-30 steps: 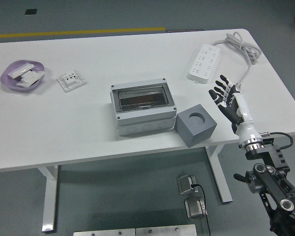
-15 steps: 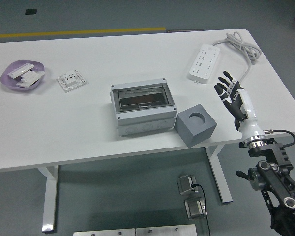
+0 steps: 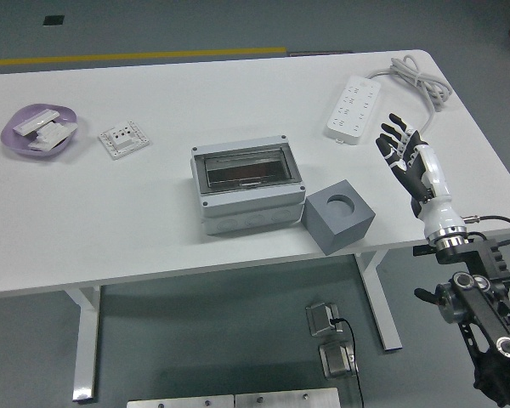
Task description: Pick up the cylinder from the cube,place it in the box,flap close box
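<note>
A grey cube (image 3: 338, 218) with a round hole in its top sits at the table's near edge. No cylinder shows in the hole. Left of it stands a grey box (image 3: 246, 187) with its clear flap lid lying shut. My right hand (image 3: 401, 145) is over the table's right side, right of the cube and apart from it. Its fingers are spread and hold nothing. My left arm is out of view.
A white power strip (image 3: 354, 107) with its cable (image 3: 421, 81) lies at the back right, just beyond my hand. A white socket plate (image 3: 123, 138) and a purple dish (image 3: 39, 132) with white parts lie at the left. The table's right edge is near my forearm.
My right hand has drifted to the right and slightly away, further from the cube. Nothing on the table has moved.
</note>
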Action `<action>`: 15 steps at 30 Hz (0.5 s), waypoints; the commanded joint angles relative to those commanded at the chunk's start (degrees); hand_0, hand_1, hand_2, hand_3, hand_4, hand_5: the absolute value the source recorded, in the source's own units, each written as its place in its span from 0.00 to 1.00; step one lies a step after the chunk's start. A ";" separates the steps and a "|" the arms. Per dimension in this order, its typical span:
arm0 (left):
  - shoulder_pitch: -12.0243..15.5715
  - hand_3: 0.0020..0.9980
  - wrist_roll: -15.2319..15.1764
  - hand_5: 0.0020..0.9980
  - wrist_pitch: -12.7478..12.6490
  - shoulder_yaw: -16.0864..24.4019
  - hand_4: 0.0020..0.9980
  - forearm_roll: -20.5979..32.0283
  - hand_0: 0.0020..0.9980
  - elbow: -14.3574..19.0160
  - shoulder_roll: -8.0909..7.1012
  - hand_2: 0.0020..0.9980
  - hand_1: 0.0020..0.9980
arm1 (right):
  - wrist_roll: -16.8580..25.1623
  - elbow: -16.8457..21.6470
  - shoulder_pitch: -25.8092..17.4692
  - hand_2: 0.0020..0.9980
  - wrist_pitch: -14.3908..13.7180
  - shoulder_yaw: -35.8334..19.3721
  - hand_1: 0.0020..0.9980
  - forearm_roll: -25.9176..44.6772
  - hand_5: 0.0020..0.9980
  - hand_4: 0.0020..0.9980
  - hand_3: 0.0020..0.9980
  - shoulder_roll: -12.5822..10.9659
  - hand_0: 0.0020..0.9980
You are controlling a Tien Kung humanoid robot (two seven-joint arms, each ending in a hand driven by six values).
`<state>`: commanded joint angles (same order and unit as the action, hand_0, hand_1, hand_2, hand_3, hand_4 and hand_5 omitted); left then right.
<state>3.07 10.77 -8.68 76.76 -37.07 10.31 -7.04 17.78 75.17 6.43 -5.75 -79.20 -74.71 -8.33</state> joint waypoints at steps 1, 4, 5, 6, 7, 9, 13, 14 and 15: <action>-0.04 0.68 0.05 0.21 -0.01 -0.13 0.64 0.03 0.66 0.00 0.03 0.61 0.65 | -0.02 0.09 0.00 0.87 0.01 -0.08 0.85 -0.07 0.68 1.00 0.92 -0.01 0.88; -0.22 0.68 0.18 0.21 0.00 -0.41 0.64 -0.05 0.66 0.00 0.17 0.61 0.65 | -0.06 0.38 -0.06 0.87 0.03 -0.35 0.85 -0.31 0.68 1.00 0.92 -0.11 0.88; -0.28 0.68 0.22 0.21 0.00 -0.42 0.64 -0.15 0.66 0.00 0.20 0.61 0.65 | -0.06 0.47 -0.12 0.87 0.01 -0.44 0.85 -0.36 0.68 1.00 0.92 -0.16 0.88; -0.33 0.68 0.23 0.21 0.00 -0.42 0.64 -0.21 0.66 0.00 0.21 0.61 0.65 | -0.06 0.52 -0.16 0.87 0.00 -0.51 0.85 -0.37 0.69 1.00 0.92 -0.20 0.88; -0.37 0.68 0.24 0.21 0.00 -0.39 0.64 -0.28 0.66 0.00 0.22 0.61 0.65 | -0.06 0.57 -0.22 0.87 -0.02 -0.60 0.85 -0.39 0.69 1.00 0.92 -0.23 0.88; -0.48 0.68 0.28 0.21 -0.01 -0.10 0.64 -0.74 0.66 0.00 0.13 0.61 0.65 | -0.02 0.70 -0.41 0.87 -0.04 -0.97 0.85 -0.41 0.69 1.00 0.92 -0.31 0.88; -0.51 0.68 0.39 0.21 -0.08 0.14 0.64 -1.05 0.66 0.00 -0.05 0.61 0.65 | 0.00 0.70 -0.52 0.87 -0.07 -1.42 0.85 -0.40 0.69 1.00 0.92 -0.32 0.88; -0.49 0.68 0.43 0.21 -0.10 0.09 0.64 -1.00 0.66 0.00 -0.07 0.61 0.65 | -0.01 0.68 -0.50 0.87 -0.06 -1.48 0.85 -0.41 0.69 1.00 0.92 -0.29 0.88; -0.46 0.68 0.48 0.21 -0.13 0.02 0.64 -0.95 0.66 0.00 -0.07 0.61 0.65 | -0.02 0.67 -0.48 0.87 -0.06 -1.50 0.85 -0.43 0.69 1.00 0.92 -0.26 0.88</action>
<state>2.61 11.25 -8.81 76.78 -38.01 10.31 -7.11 17.76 75.84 5.95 -5.81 -80.70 -75.15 -8.60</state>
